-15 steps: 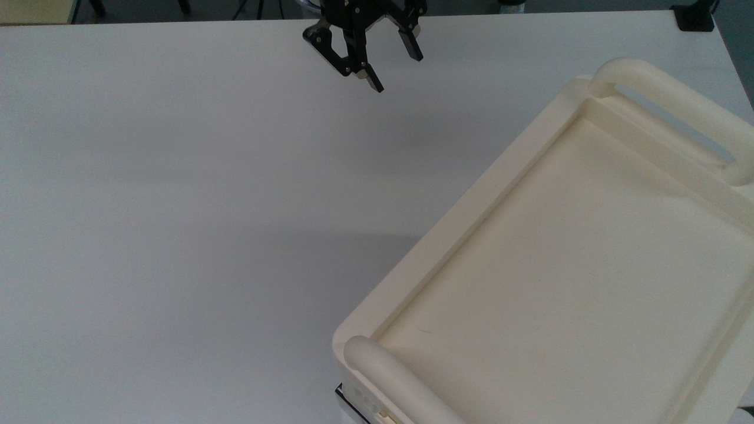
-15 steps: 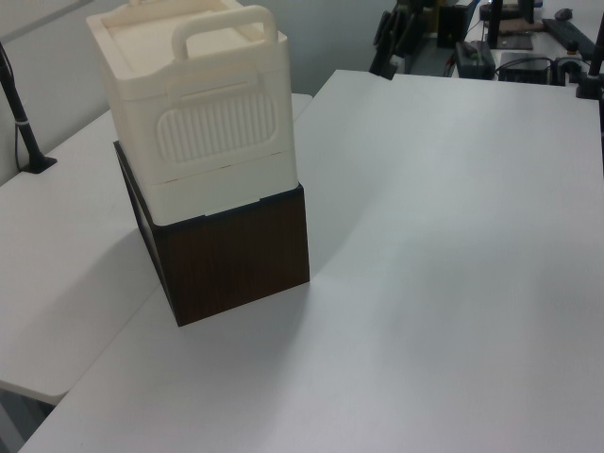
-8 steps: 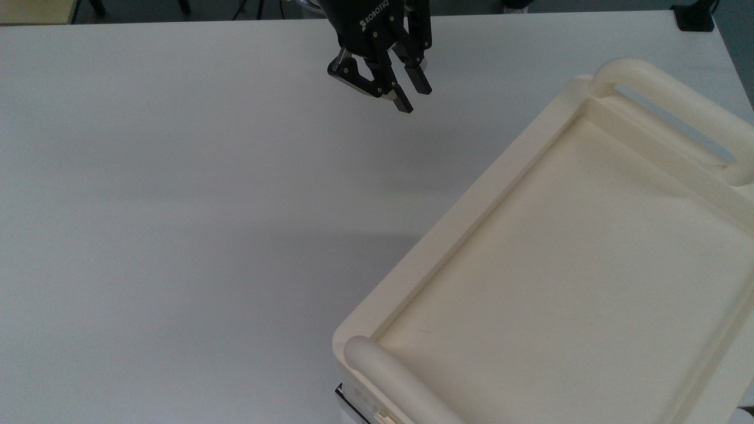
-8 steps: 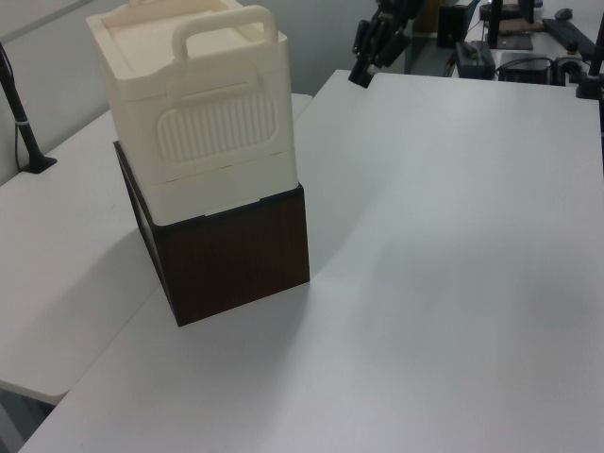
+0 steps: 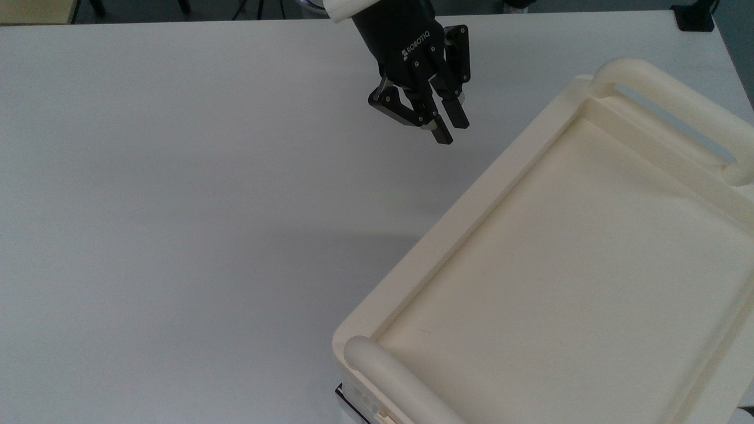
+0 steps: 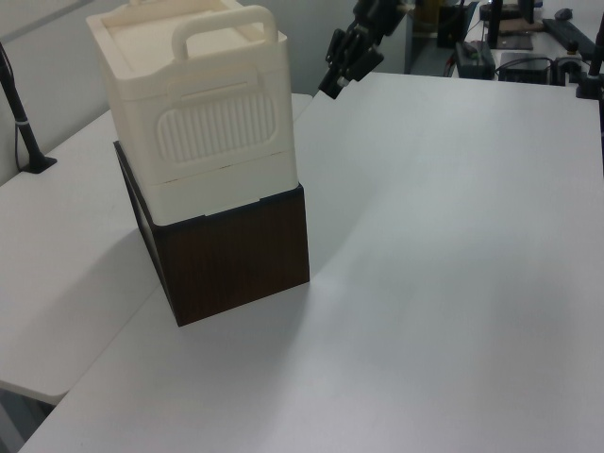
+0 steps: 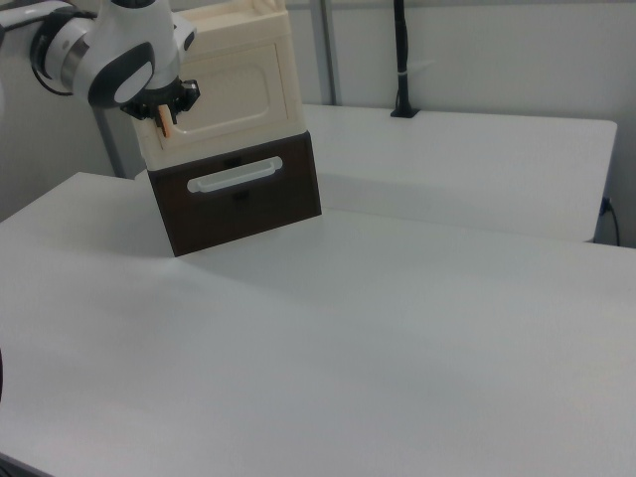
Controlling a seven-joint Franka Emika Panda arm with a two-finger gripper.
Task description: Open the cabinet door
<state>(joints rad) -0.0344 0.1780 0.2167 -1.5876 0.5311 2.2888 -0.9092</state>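
Cream cabinet door (image 7: 231, 91), shut, upright.

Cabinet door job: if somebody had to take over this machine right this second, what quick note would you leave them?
Gripper: open, holding nothing, hovering over the white table beside the cream cabinet, not touching it.
Cabinet door: looks shut, flush with the front; its small orange handle is near the door's edge on the right view's left.
Done: nothing yet on the door.
Left: reach the handle, grip it, swing the door open.
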